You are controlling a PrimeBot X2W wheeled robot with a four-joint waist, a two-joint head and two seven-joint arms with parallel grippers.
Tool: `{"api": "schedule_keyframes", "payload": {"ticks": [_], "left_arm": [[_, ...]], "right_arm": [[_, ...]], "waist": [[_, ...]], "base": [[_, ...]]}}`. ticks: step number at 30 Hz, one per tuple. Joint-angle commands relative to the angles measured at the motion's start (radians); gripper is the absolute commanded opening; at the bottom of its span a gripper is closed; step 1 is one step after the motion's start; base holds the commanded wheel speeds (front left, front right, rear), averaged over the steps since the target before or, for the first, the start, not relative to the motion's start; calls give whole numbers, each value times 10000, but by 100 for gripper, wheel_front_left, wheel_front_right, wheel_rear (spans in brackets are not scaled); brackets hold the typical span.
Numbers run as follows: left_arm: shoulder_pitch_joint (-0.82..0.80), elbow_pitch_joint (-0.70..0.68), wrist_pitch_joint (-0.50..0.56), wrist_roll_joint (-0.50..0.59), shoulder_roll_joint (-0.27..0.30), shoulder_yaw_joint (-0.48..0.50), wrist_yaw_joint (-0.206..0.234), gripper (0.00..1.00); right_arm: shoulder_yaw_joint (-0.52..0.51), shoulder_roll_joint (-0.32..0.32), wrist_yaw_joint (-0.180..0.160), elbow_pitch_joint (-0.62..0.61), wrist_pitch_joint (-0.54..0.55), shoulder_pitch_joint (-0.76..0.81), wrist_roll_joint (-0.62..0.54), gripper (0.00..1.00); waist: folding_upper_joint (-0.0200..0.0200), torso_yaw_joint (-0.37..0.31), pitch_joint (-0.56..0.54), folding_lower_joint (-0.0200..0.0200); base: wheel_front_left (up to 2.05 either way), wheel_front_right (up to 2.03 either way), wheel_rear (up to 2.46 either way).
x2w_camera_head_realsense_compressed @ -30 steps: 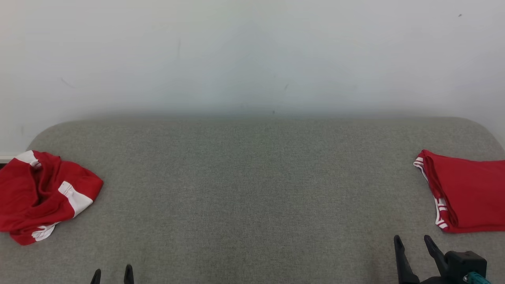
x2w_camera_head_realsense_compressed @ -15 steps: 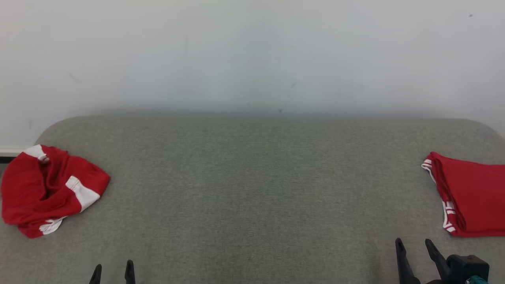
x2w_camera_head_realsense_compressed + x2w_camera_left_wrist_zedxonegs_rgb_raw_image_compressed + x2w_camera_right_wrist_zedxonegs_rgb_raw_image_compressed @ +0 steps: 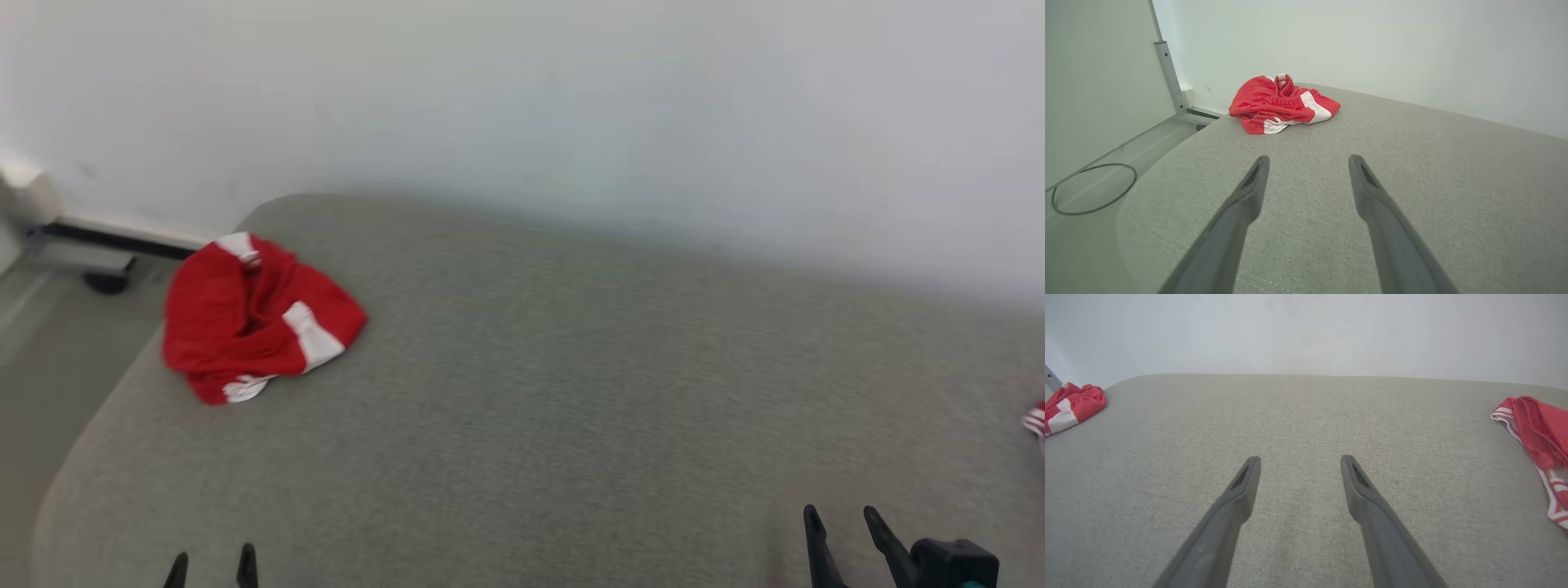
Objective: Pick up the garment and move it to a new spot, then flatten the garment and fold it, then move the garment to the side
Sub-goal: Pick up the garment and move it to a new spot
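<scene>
A crumpled red garment with white bands lies near the far left corner of the grey cushioned surface; it is ahead of the fingers in the left wrist view and at the left edge in the right wrist view. My left gripper is open at the lower left, well short of the garment, nothing between its fingers. My right gripper is open at the lower right, over bare fabric, also seen as the right gripper.
A folded red garment with white stripes lies at the right edge, just a sliver of that folded garment in the head view. A white wall stands behind. Left of the surface are floor, a metal post and a cable loop.
The head camera has swung left and tilted, so the crumpled garment now sits nearer the centre and the folded one has slid almost out of view. Both grippers stay open.
</scene>
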Motion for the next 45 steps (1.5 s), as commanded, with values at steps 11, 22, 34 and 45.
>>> {"api": "schedule_keyframes", "payload": {"ticks": [11, 22, 34, 45], "left_arm": [[721, -499, -218, -270, 17, 563, 470, 100], [987, -850, -434, -295, -198, 651, 640, 100], [-1953, 539, 455, -247, -98, -383, -245, 100], [-7885, 5526, 1717, -1388, -570, -183, -683, 100]], "right_arm": [[855, 9, -20, 465, -51, -843, -167, 100], [1433, 7, -18, 1154, -210, -1546, -243, 100], [1101, -25, -18, 655, 15, -1067, -501, 100], [1908, -971, -18, -2361, 1837, -1633, -1042, 100]], "waist": [[0, 2620, 500, -1], [0, 2657, 586, -1], [0, 2621, 1046, -1], [0, 840, 4044, -1]], "base": [[0, 0, 0], [0, 0, 0], [0, 0, 0], [0, 0, 0]]}}
